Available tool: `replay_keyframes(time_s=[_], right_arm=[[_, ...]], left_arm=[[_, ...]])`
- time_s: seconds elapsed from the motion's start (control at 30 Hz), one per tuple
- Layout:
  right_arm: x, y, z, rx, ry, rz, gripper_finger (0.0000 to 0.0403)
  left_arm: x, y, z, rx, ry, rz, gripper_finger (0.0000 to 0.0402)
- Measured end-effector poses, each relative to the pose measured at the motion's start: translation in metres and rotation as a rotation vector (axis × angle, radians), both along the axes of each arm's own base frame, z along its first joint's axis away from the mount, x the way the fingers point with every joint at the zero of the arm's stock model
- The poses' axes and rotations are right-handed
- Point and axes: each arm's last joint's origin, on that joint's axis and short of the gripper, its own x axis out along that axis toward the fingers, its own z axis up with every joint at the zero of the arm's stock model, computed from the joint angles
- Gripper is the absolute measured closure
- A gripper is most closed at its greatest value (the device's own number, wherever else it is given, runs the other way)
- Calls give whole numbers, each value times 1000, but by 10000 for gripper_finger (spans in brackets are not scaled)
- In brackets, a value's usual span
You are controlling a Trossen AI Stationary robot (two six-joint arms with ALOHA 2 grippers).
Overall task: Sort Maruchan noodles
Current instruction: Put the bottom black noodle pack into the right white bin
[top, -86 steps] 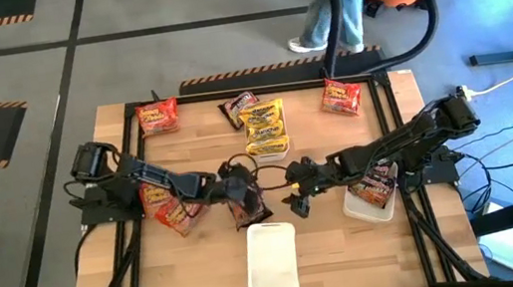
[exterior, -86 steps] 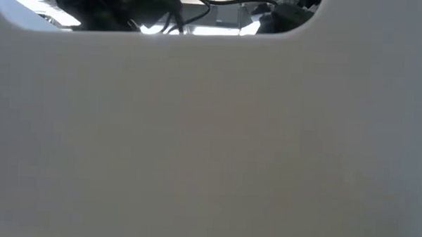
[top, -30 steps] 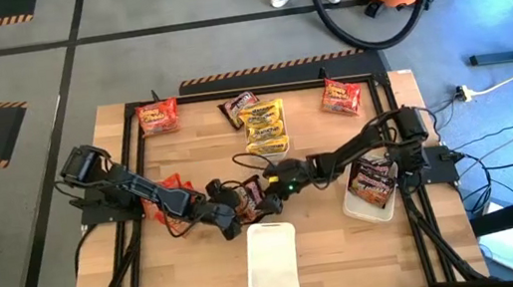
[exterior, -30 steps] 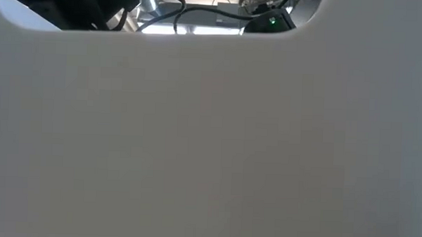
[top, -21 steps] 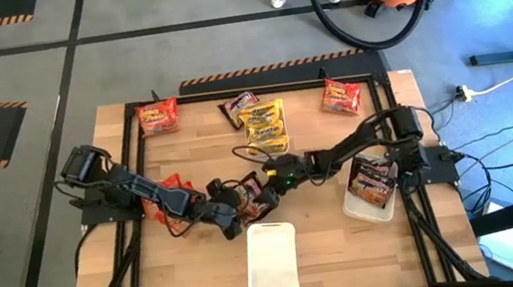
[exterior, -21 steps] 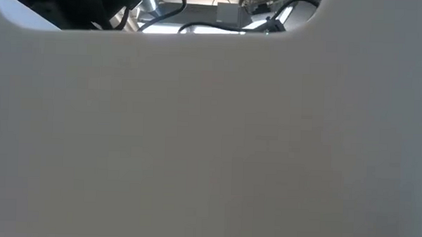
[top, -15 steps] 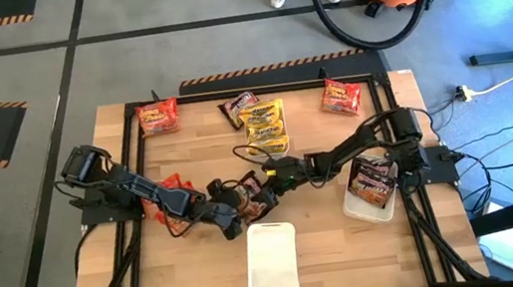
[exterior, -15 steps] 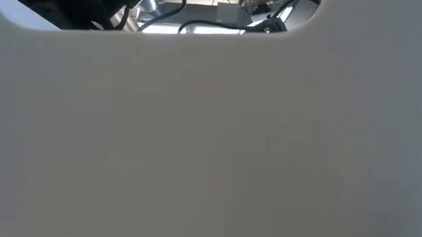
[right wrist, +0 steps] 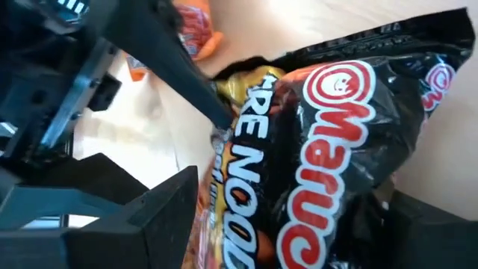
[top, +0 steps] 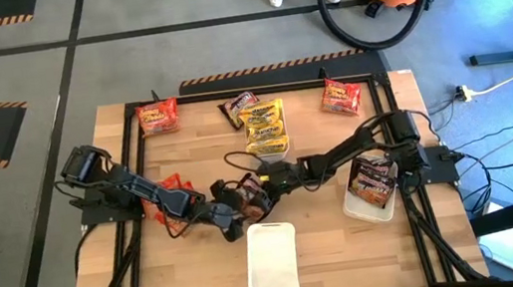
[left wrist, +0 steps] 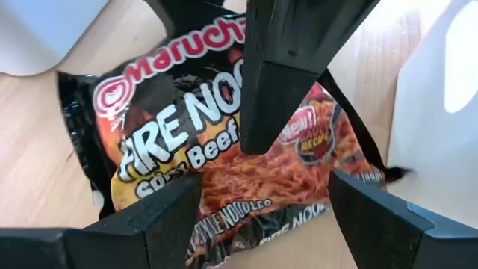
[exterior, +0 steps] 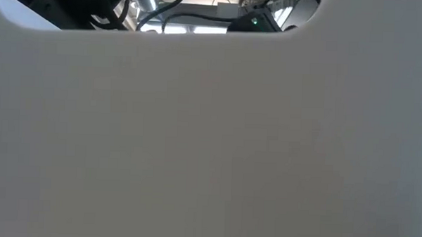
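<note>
The right gripper (top: 260, 185) has slid in across the table to meet the left gripper (top: 241, 202) over the dark noodle packet (left wrist: 224, 142) at mid-table; both stand open around it, suggesting a handover.

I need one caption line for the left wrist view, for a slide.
Left gripper, fingers open, straddles a dark Maruchan Fire Noodle packet on the wooden table.

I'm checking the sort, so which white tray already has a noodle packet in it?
The white tray by the right arm's base holds a dark Maruchan packet; the middle tray at the near edge holds none.
</note>
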Motion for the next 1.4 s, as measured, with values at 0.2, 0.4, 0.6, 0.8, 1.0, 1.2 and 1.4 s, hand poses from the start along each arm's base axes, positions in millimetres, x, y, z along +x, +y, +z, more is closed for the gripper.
replay_keyframes(time_s=[0.2, 0.4, 0.6, 0.8, 1.0, 1.2, 1.4], right_arm=[[2, 0, 3, -43, -27, 25, 128], [2, 0, 3, -55, -27, 28, 178], [2, -1, 3, -98, -30, 38, 251], [2, -1, 4, -143, -40, 64, 284], [3, 0, 6, -175, -58, 87, 288], [2, 0, 16, -205, -81, 131, 288], [-8, -2, 38, -303, -38, 147, 288]], left_arm=[[0, 0, 0, 5, 1, -5, 114], [0, 0, 0, 11, 2, -9, 114], [0, 0, 0, 14, 6, -10, 114], [-3, -5, 0, 14, 14, -30, 114], [-10, -7, 13, -6, 18, -52, 114], [-24, -5, 35, -57, 31, -84, 114], [-40, 1, 51, -19, 42, -18, 114]])
